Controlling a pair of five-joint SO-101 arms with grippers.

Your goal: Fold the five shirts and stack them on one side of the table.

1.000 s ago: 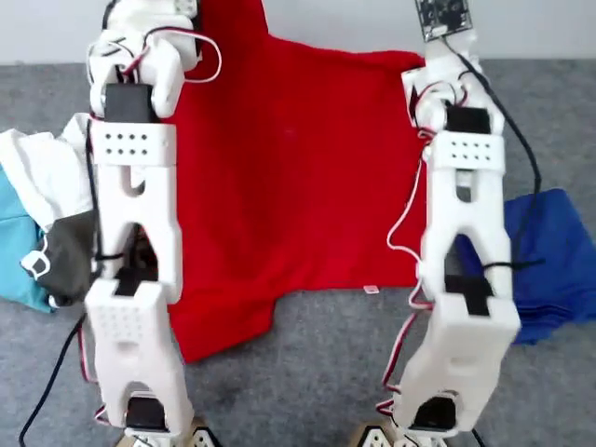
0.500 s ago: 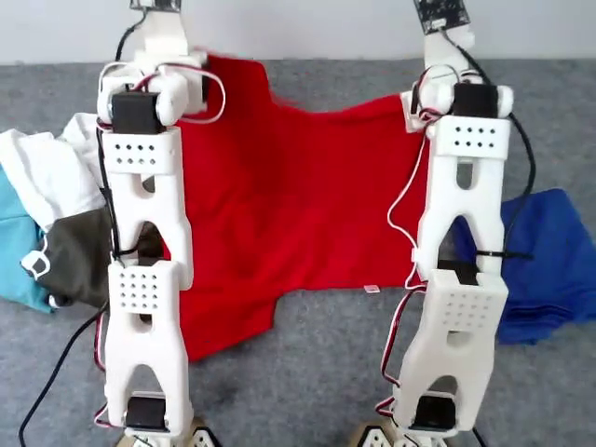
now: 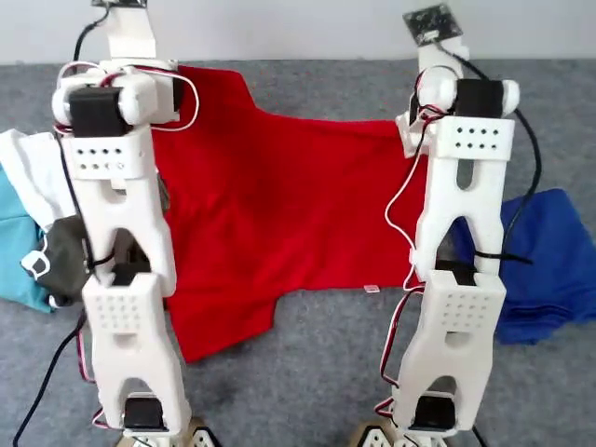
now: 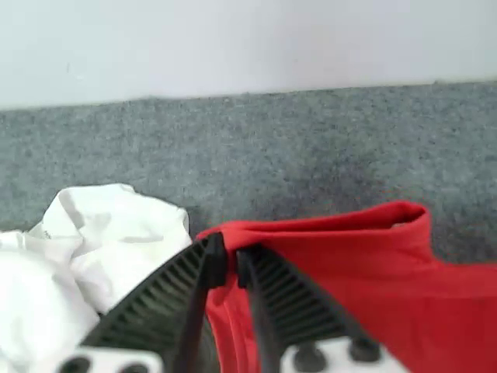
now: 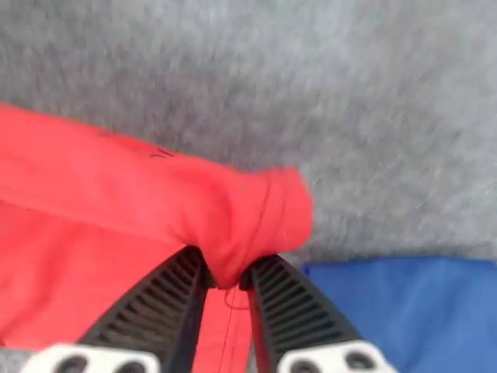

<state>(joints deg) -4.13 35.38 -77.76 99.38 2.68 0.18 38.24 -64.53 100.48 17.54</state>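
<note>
A red shirt [image 3: 289, 214] lies spread on the grey table between the two arms, its far edge lifted at both corners. My left gripper [image 4: 230, 263] is shut on the red shirt [image 4: 349, 256] at its far left corner, beside a crumpled white shirt [image 4: 85, 256]. My right gripper [image 5: 227, 278] is shut on a bunched fold of the red shirt [image 5: 140, 202] at the far right corner, close to a blue shirt [image 5: 404, 311]. In the high view the left arm [image 3: 116, 186] and right arm [image 3: 461, 186] stretch toward the table's far side.
A pile of white [image 3: 33, 168], grey [image 3: 65, 261] and teal [image 3: 14, 251] shirts sits at the left edge. A folded blue shirt [image 3: 549, 261] lies at the right edge. A pale wall [image 3: 298, 28] borders the far side. Bare grey table [image 3: 317, 372] lies between the arm bases.
Both arms have drawn back toward the near side, pulling the red shirt's far corners with them. The far edge now lies lower and more bunched than a second ago.
</note>
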